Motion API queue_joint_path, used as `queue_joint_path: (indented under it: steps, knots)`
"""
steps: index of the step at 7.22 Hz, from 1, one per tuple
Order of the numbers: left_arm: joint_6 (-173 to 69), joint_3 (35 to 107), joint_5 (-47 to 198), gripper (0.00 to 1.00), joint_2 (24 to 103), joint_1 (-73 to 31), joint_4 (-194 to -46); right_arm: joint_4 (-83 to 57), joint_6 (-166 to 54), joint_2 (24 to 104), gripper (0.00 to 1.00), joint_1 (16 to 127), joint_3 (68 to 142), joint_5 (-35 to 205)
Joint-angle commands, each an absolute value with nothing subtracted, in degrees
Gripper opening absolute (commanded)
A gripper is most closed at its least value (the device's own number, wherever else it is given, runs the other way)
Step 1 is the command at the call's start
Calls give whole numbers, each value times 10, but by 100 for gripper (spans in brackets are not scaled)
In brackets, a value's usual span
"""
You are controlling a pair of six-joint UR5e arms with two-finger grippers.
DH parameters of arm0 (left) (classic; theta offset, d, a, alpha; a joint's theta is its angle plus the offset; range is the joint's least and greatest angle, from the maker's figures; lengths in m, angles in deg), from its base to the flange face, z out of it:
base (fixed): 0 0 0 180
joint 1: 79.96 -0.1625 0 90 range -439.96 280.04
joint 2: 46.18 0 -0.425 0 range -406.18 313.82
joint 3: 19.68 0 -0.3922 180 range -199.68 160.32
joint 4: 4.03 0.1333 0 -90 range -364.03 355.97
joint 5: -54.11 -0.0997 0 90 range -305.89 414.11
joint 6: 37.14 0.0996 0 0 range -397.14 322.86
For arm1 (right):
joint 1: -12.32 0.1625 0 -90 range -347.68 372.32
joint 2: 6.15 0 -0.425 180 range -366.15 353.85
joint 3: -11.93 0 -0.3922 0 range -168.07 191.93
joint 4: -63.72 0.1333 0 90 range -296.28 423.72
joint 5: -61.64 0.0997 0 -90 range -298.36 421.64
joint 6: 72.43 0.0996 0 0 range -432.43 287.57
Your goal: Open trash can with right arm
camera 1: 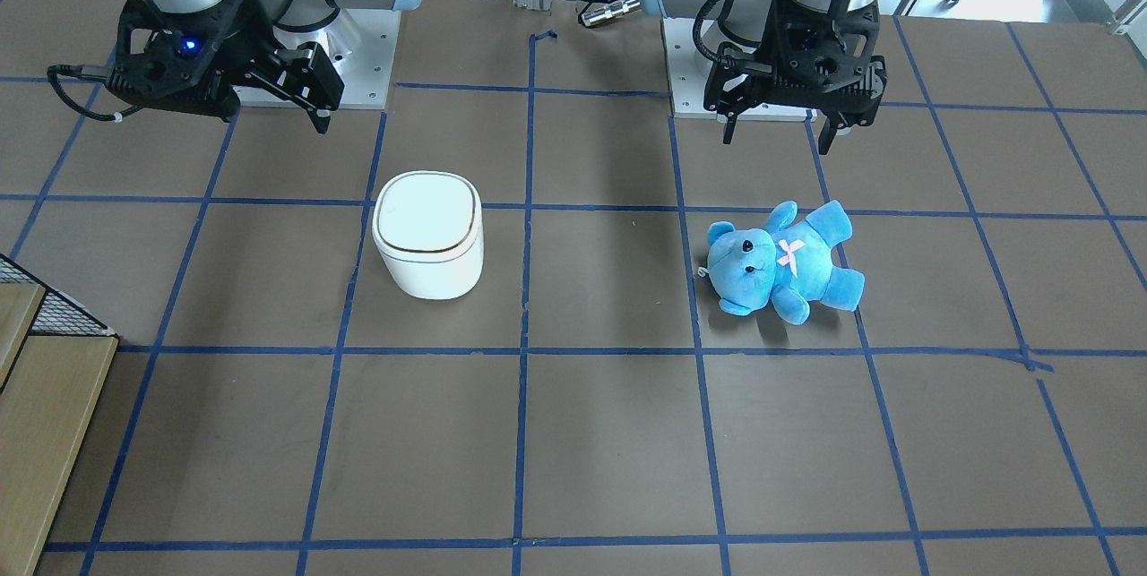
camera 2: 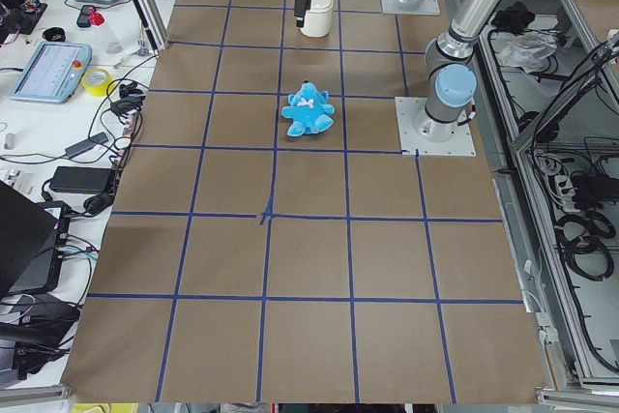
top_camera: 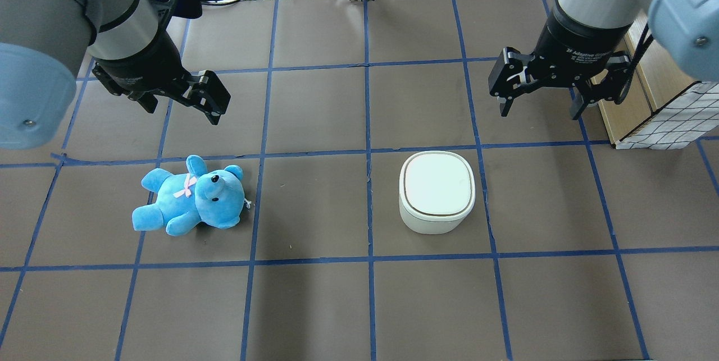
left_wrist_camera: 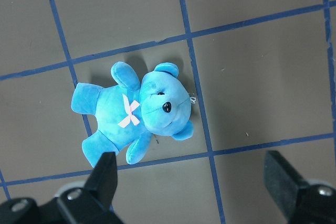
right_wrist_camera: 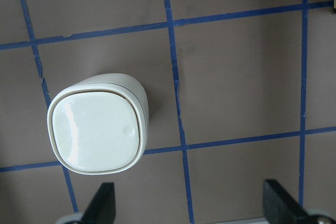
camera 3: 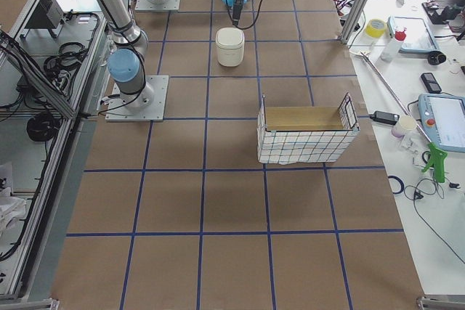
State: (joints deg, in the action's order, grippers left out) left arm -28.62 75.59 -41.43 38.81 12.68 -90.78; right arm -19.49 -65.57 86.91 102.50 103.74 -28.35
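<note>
- Hovering above the surface (top_camera: 314, 305) with its fingers spread wide and nothing between them, the right pincer (top_camera: 540, 105) is well apart from the trash can (top_camera: 437, 191). The whole approach is not yet made, and an error in it could put a fingertip on the wrong spot.
- The trash can stands upright on the right arm's half of the surface, its lid shut and flush all round.
- Nothing braces the can, and it looks light. A sideways or off-centre push would likely slide or tip it rather than lift the lid.
- The seam under the lid is thin. A finger aimed there may skid off the rounded rim, or press the lid down instead of prying it up.
- I cannot tell which side carries the hinge. Lifting at that edge would drag the whole can along.
- The wrist view shows a small round mark on the lid (right_wrist_camera: 127, 128). If it is a push-release, missing it would do nothing.
- The wire-sided box (top_camera: 668, 125) sits just beside the right arm, and a wide swing could clip it.
- The left pincer (camera 1: 777, 139) hangs released above the blue teddy bear (top_camera: 194, 201), well away, so it poses little risk.
</note>
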Motion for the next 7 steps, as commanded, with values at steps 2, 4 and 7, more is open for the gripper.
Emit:
queue_joint_path:
  steps: [2,4,7]
  knots:
    - [-286,756,-414,100,388,127,-908,-195,-655,868,100,1026,1040,-283]
    - [-286,756,-414,100,388,127,-908,-195,-654,869,100,1027,1041,-283]
    - [-286,756,-414,100,388,127,-908,-198,-615,866,78,1032,1062,-270]
